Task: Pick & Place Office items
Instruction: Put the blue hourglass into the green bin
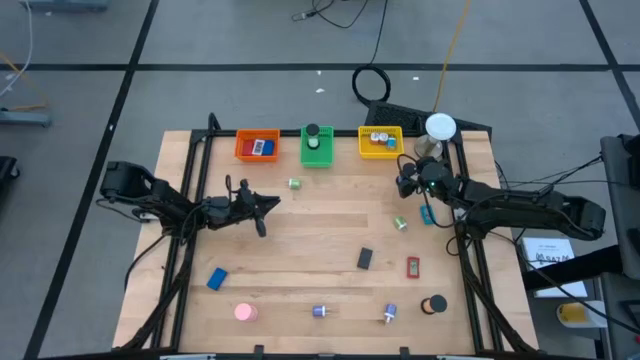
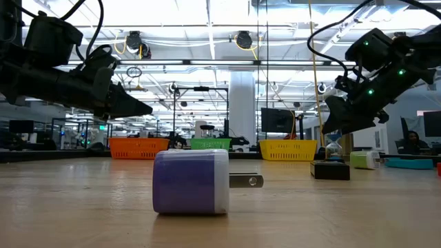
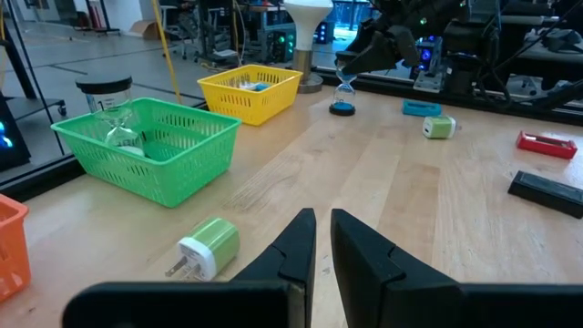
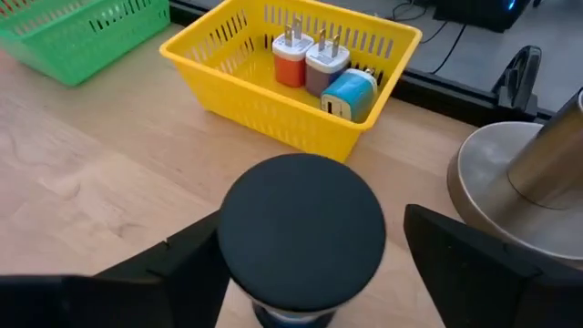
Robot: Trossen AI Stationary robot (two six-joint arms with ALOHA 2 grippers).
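Here, a pale wooden bench point(image 1: 320, 230) carries a scatter of small office items. Along its far edge three plastic mesh bins sit in a row, apparently as sorting targets: an orange bin point(image 1: 257, 146), a green bin point(image 1: 317, 146) and a yellow bin point(image 1: 380, 142), the last holding three small plug-in chargers.

The right claw point(image 1: 408, 180) hovers near the far right corner, just in front of the yellow bin and beside a white-domed metal stand point(image 1: 438, 132). Between its spread fingers stands a small hourglass with a round black cap point(image 4: 301, 221); whether the fingers touch it cannot be told, but the straddling pose suggests a grasp is being lined up.

The left claw point(image 1: 268, 206) hangs above the left half of the bench, its fingers nearly closed on nothing, seemingly waiting. A green-and-white plug charger point(image 3: 206, 247) lies just ahead of it.

Still unsorted nearer the front are a blue block point(image 1: 216, 279), a pink round piece point(image 1: 245, 312), a purple charger point(image 2: 191, 181), a black block point(image 1: 365, 259) and a red flat piece point(image 1: 413, 267).
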